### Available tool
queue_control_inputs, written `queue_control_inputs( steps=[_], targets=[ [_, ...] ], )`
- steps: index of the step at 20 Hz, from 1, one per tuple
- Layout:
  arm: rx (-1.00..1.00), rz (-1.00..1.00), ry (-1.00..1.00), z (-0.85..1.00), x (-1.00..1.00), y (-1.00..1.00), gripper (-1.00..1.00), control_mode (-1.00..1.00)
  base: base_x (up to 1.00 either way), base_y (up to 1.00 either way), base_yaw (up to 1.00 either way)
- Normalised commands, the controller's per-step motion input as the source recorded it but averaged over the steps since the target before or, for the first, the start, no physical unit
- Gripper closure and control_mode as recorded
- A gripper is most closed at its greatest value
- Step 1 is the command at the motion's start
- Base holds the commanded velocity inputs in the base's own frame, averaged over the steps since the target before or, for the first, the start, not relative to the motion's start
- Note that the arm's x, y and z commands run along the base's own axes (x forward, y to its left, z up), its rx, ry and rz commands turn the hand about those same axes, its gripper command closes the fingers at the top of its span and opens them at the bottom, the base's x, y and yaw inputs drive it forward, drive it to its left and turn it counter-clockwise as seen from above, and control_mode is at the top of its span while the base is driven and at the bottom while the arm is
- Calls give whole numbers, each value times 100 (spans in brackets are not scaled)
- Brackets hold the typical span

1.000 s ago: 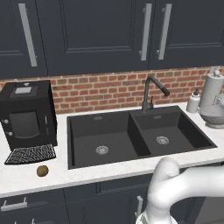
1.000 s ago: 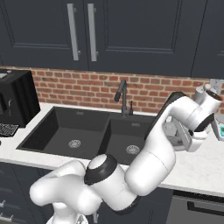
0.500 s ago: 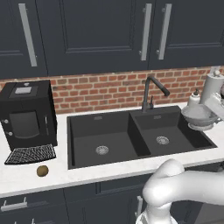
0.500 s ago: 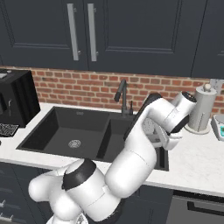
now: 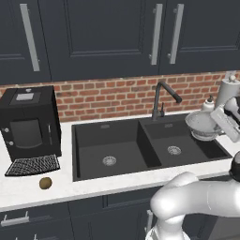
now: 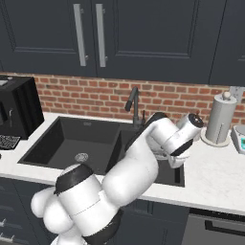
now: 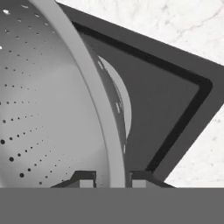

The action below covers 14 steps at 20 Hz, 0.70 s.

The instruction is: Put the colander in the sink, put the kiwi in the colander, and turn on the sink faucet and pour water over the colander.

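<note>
Dark cabinets (image 5: 108, 37), red brick backsplash (image 5: 112, 96)

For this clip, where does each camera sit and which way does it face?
Left base view: behind the arm's left, facing the sink, faucet and kiwi; white arm at lower right.
Right base view: behind its right, facing the same sink and faucet; arm fills the lower left.
Hand view: on the hand, looking along its fingertips, shut on the colander rim over a basin.
Both base views share sink, faucet and brick wall.
</note>
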Motion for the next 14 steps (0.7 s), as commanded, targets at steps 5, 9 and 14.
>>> queue_control_inputs(
  steps=[5, 9, 14],
  targets=[
    [7, 8, 0, -49, 50, 0, 100, -100, 0, 0, 0],
    [10, 15, 0, -38, 44, 7, 100, -100, 0, 0, 0],
    [10, 18, 0, -32, 30, 25, 100, -100, 0, 0, 0]
  ],
)
